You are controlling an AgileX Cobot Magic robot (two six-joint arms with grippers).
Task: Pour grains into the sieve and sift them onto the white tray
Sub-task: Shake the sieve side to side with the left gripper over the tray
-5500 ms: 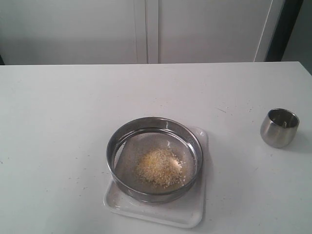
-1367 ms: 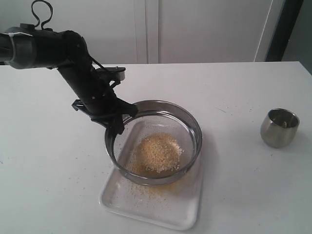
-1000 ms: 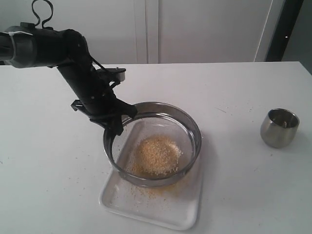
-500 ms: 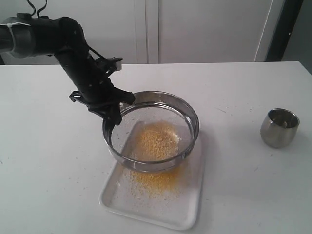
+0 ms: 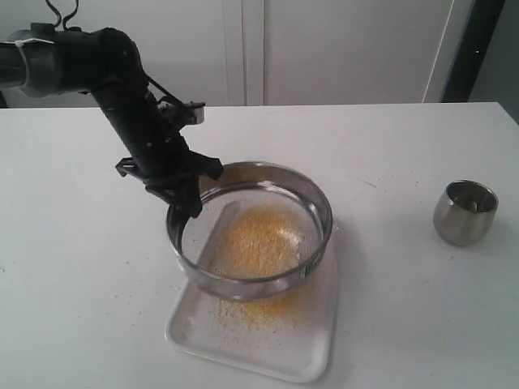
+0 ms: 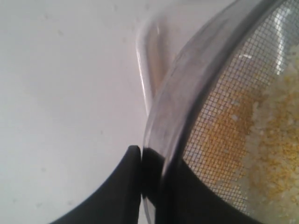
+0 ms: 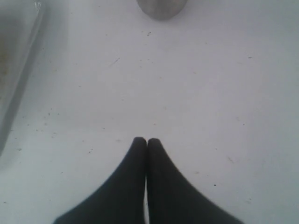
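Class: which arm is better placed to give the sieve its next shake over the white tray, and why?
Left. The left gripper clamps the sieve by its rim, holding it over the white tray with grains inside. The right gripper is shut, empty, over the table near the steel cup.

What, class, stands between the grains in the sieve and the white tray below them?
Only the mesh of the sieve itself. The left pincer grips the sieve's rim and holds it above the white tray. Nothing else visible lies between them, and fine yellow grains lie on the tray beneath.
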